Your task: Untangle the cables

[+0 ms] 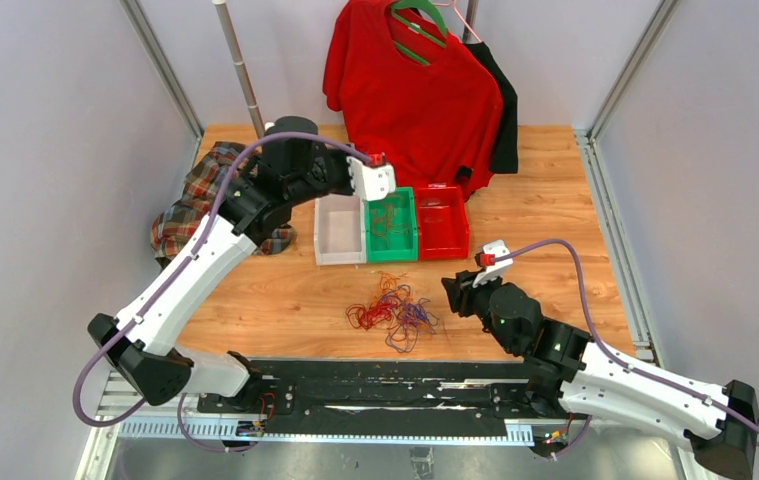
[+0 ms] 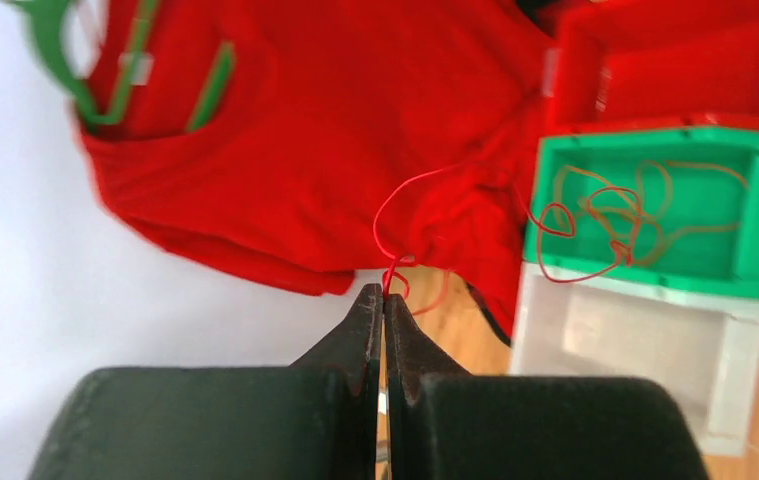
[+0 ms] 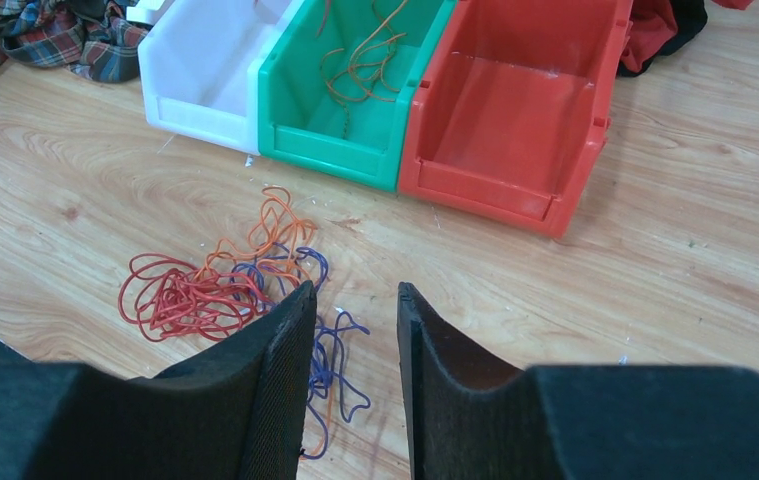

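A loose tangle of red, orange and purple cables lies on the wooden table in front of the bins. In the right wrist view the tangle sits to the left of my right gripper, partly behind its left finger. That gripper is open, low over the table, with nothing between its fingers. My left gripper is raised over the bins. Its jaws are shut on a thin red cable that loops up from the tips. Orange cables lie in the green bin.
Three bins stand in a row: white, green and red. A red shirt on a green hanger hangs behind them, with a dark garment beside it. A plaid cloth lies at the left and a metal pole rises at the back.
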`<state>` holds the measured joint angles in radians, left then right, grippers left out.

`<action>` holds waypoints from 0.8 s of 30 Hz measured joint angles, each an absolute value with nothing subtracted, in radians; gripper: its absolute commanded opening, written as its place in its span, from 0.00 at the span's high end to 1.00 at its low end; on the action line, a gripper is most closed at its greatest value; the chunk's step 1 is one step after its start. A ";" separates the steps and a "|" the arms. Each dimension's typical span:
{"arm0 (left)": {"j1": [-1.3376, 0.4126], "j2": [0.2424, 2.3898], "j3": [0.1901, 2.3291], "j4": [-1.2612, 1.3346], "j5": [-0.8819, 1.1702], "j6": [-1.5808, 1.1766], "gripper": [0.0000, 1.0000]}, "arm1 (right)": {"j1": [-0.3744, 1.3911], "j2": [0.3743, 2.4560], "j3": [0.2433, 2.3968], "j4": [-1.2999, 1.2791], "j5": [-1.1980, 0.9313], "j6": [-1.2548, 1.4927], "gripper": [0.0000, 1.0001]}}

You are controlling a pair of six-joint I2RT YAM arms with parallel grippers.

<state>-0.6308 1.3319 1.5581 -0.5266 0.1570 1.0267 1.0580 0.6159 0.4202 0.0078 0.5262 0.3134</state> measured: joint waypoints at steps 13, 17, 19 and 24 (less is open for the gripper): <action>-0.589 1.325 1.413 -0.630 0.287 1.139 1.00 | 1.058 0.601 0.420 -0.008 0.537 0.319 0.65; -0.563 1.325 1.406 -0.647 0.316 1.174 1.00 | 1.058 0.600 0.420 -0.010 0.543 0.319 0.65; -0.551 1.325 1.406 -0.654 0.328 1.195 1.00 | 1.058 0.601 0.420 -0.013 0.545 0.319 0.66; -0.521 1.325 1.397 -0.677 0.357 1.246 1.00 | 1.058 0.607 0.420 -0.014 0.547 0.323 0.66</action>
<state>-0.5209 1.3247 1.3968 -0.6773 0.3569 1.2461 1.0580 0.6075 0.4202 -0.0143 0.5468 0.3233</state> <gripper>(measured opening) 0.012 0.345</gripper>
